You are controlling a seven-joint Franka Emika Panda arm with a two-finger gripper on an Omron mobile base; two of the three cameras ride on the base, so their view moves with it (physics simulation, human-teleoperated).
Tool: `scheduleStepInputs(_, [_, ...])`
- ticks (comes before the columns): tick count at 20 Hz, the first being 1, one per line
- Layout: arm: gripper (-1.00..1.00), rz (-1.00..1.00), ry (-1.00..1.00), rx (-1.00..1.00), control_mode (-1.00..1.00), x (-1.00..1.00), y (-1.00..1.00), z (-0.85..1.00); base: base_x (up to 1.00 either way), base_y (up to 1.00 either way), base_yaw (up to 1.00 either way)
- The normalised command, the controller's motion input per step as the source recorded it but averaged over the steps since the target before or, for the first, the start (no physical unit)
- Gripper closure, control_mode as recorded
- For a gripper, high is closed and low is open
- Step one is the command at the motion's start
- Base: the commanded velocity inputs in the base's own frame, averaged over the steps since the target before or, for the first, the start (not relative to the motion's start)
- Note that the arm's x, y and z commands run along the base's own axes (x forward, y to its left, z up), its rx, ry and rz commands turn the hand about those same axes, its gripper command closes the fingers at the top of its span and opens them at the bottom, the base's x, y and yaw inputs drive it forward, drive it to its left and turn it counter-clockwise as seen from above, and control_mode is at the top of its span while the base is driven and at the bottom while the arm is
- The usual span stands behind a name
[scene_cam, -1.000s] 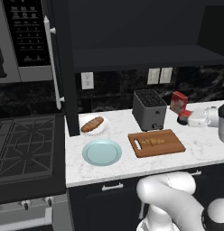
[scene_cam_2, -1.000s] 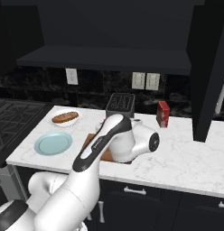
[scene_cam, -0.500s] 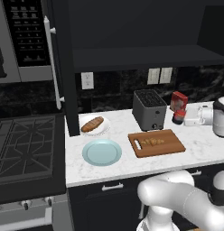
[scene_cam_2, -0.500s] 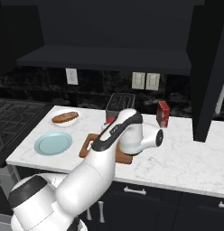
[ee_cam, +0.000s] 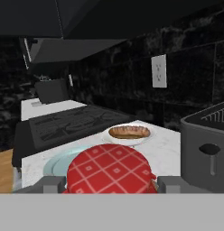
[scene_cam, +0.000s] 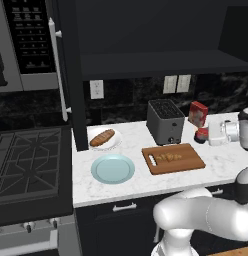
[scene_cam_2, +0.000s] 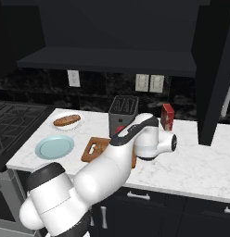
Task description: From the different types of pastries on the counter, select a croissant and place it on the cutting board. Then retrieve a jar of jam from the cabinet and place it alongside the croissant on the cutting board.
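Red checked lid is what you notice first: the jar of jam (ee_cam: 109,169) sits right between the two fingertips (ee_cam: 53,184) of the gripper (scene_cam: 206,134), which looks clamped on it from both sides, near the back right part of the counter (scene_cam: 216,172), just beside the toaster (scene_cam: 165,120) and the red box (scene_cam: 198,113). The croissant (scene_cam: 167,157) is already lying on the cutting board (scene_cam: 186,161), toward its middle. My guess is the jar is small, stiff and fairly light, but glassy and slick, so it could slip or twist if pinched too high on the lid. Gripping the round body below the lid seems safest, and it should be set down gently since it may crack or tip on the board.
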Motion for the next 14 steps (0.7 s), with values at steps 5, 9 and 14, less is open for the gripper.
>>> scheduleStepInputs(5, [1.0, 0.03, 0.05, -0.07, -1.0, 0.01, 0.05, -0.25, 0.0, 0.0, 0.0])
scheduleStepInputs(9, [1.0, 0.0, -0.17, -0.05, -1.0, -0.01, 0.1, -0.36, 0.0, 0.0, 0.0])
scheduleStepInputs(14, [1.0, 0.0, -0.19, -0.03, -1.0, -0.01, 0.21, -0.33, 0.0, 0.0, 0.0])
